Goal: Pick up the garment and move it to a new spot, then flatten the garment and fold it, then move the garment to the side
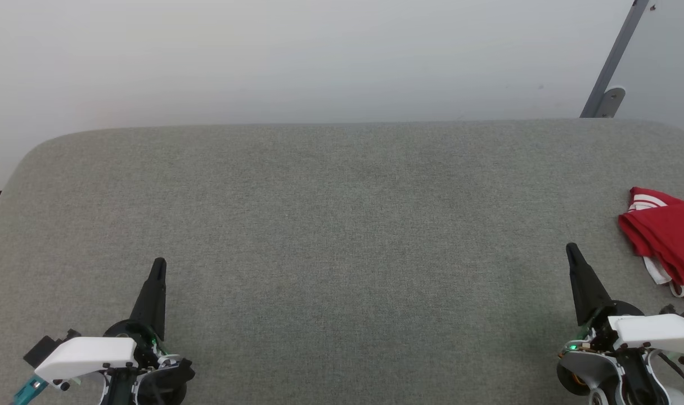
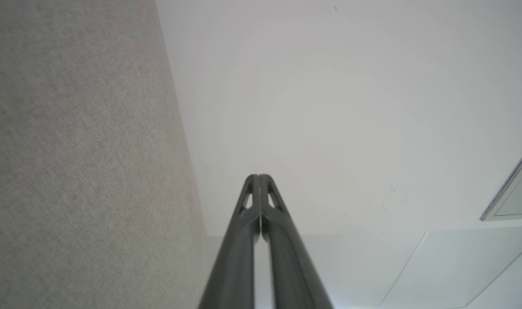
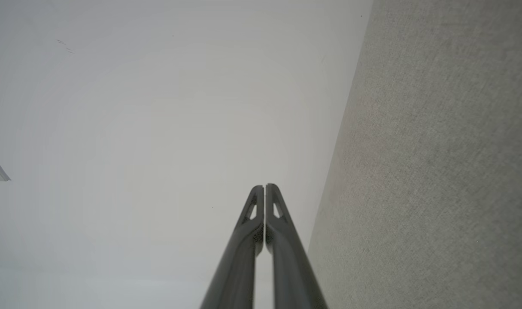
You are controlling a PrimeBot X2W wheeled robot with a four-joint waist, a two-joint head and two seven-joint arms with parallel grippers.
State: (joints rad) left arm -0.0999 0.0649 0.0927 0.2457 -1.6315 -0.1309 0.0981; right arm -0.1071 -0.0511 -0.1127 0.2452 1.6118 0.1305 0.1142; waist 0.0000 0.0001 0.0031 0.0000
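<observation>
Garment (image 1: pixel 669 236), red with white striped trim, sits at 3 o'clock on the grey table (image 1: pixel 342 225), by the right edge and partly cut off by the frame. Bunched or loosely folded, can't tell which.

This fits two stages: garment waiting to be picked up, or garment already folded and set to the side. Pictures don't settle it, so no step to advise on.

Left claw (image 1: pixel 158 263) at 7 o'clock is clenched, fingers pressed together, holding nothing. Right claw (image 1: pixel 571 247) at 5 o'clock is also clenched and empty, near the garment but apart from it.
</observation>
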